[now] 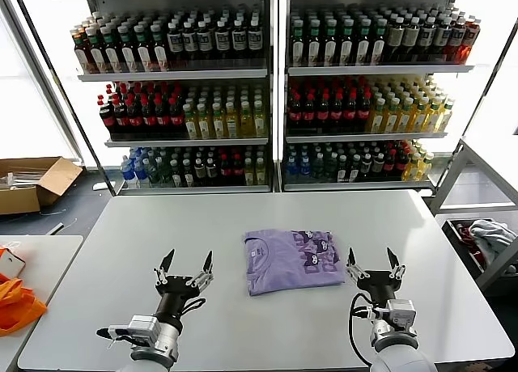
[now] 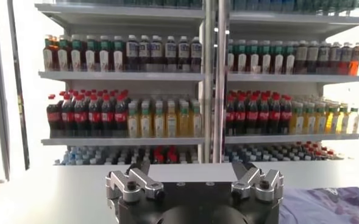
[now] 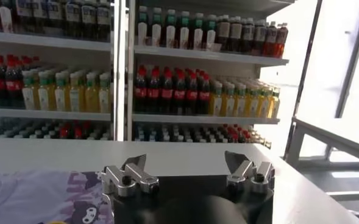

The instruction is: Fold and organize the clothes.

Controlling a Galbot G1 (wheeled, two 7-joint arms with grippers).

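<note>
folded shirt [image 1: 292, 260] on table [image 1: 243, 323], between both pincers, shelves [image 1: 275, 73] behind.

The orange bag [image 1: 16, 303] is cut off at the left edge; bottle labels [image 1: 202, 40] on the shelves are too small to read.

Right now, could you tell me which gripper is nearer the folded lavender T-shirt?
Right. The right gripper hovers open just beside the folded lavender T-shirt, while the left gripper hovers open farther away on its other side.

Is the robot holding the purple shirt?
No, the folded purple shirt lies on the table between the two open, empty grippers.
</note>
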